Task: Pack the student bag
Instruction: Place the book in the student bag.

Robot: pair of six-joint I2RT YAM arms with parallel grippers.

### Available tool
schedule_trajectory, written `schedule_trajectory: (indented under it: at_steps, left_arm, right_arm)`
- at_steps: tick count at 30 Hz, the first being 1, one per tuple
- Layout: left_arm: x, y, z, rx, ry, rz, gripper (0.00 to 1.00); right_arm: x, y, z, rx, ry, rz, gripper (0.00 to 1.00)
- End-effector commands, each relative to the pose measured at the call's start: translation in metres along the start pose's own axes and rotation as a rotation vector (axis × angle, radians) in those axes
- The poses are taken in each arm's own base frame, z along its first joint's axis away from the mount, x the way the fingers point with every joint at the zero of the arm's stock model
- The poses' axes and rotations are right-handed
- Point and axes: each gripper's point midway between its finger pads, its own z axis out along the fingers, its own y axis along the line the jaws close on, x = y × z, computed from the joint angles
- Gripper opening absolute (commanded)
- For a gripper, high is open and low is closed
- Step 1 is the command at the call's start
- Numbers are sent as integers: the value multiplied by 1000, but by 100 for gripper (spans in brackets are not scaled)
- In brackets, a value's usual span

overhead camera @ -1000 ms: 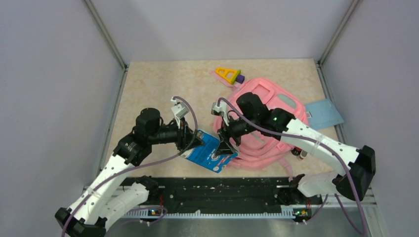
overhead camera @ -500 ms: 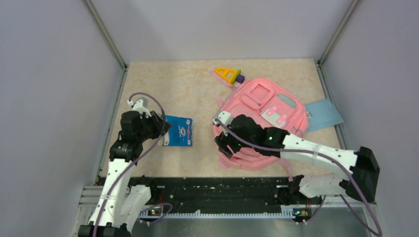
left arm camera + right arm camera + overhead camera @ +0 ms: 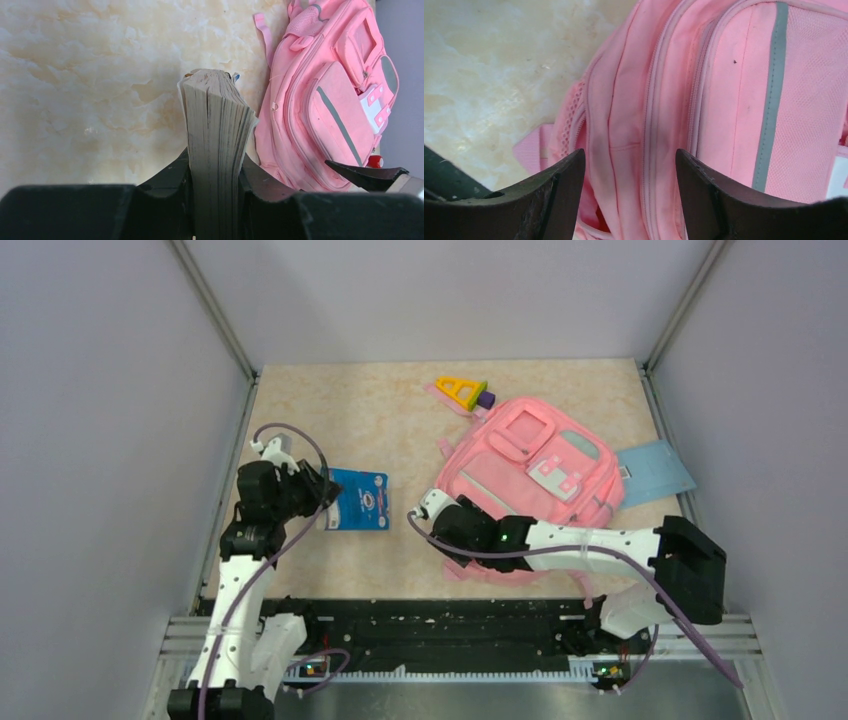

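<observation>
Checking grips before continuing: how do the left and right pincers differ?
The left pincer is shut on the blue book; the right pincer is open, holding nothing. The left is over the table; the right is above the student bag's zipper. Both have black fingers.

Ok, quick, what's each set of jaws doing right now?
Left jaws: shut on the blue book.
Right jaws: open, empty, over the pink backpack.

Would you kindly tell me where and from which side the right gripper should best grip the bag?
I'd pinch the fold along the zip at the near-left edge of the bag, coming down from above. The bag lies flat, front up, so its broad panels offer little to pinch, while this edge stands up as a ridge. The right gripper hovers over it, jaws open.
</observation>
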Motion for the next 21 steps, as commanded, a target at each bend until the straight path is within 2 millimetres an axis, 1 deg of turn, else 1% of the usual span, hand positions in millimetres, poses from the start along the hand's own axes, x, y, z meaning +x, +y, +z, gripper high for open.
schedule_trajectory:
  at_steps: [1,4,8,11,13,14,16,17,18,19,21]
  left_arm:
    - [-25,-19,-1,97,-91,22,0]
    - [-24,-19,0,107,-82,14,0]
    - [-24,-17,1,106,-77,5,0]
    - [-26,-17,0,105,-82,4,0]
    - [-26,-18,0,111,-81,1,0]
    - [-26,-19,-1,116,-83,2,0]
    - [-26,-23,-3,139,-83,6,0]
    - [-27,-27,-5,155,-87,13,0]
    - [-27,-30,-7,173,-89,21,0]
    - [-26,-35,-9,198,-88,34,0]
    - [-23,-45,-13,258,-75,61,0]
  right_arm:
    - [6,-17,5,150,21,-72,65]
    - [14,-14,11,145,52,-93,66]
    - [25,-2,17,93,79,-99,71]
    - [38,-7,22,138,119,-112,73]
    - [45,-9,26,165,139,-119,71]
    - [46,-11,28,184,145,-116,66]
    - [45,-17,28,231,153,-106,50]
    - [42,-22,26,258,151,-100,38]
    - [38,-27,22,284,146,-93,23]
    - [29,-33,17,312,126,-78,15]
    - [9,-41,6,339,74,-41,5]
